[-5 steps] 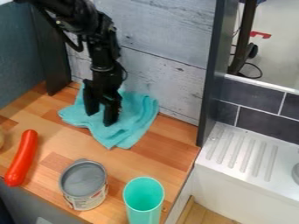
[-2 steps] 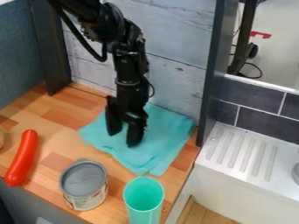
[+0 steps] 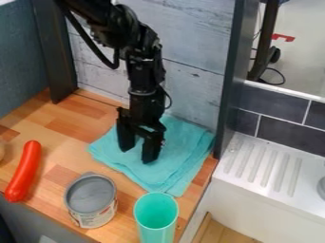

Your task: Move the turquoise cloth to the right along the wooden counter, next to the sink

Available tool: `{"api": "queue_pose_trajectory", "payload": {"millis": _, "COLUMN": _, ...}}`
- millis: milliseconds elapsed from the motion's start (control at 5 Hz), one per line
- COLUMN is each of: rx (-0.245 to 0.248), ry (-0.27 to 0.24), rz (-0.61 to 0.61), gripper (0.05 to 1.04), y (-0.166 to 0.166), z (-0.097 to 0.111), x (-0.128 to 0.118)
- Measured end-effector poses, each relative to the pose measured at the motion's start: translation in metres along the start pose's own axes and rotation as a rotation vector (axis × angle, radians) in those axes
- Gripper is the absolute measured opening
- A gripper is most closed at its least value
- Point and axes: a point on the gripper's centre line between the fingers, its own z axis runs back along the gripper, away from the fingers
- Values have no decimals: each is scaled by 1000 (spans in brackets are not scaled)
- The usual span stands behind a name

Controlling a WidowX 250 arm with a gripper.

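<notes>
The black gripper (image 3: 138, 155) hangs down over the turquoise cloth (image 3: 170, 168), its two fingers parted and their tips at the cloth's surface. Whether the tips press on the cloth or hover just over it, I cannot tell. The cloth lies fairly flat on the wooden counter near the back wall and the right divider, with a fold along its right side. In front of the cloth are a grey-topped can (image 3: 90, 200) and a turquoise cup (image 3: 156, 219), whose rim is right by the cloth's front corner.
A red sausage-shaped toy (image 3: 24, 172) lies on the left of the wooden counter (image 3: 70, 121), with part of a tan object (image 3: 1, 150) at the left edge. A dark upright divider (image 3: 230, 80) separates the counter from the white ribbed sink unit (image 3: 266, 166).
The gripper has moved right and slightly toward the camera. The cloth has shifted right with it and is more spread out, its front corner now by the cup.
</notes>
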Motion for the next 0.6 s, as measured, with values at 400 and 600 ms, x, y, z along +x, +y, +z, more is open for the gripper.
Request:
{"api": "queue_pose_trajectory", "payload": {"millis": 400, "rx": 72, "ry": -117, "rz": 108, "gripper": 1000, "y": 4, "z": 71, "x": -13}}
{"api": "queue_pose_trajectory", "payload": {"millis": 600, "rx": 121, "ry": -112, "rz": 153, "gripper": 1000, "y": 6, "z": 99, "x": -32}}
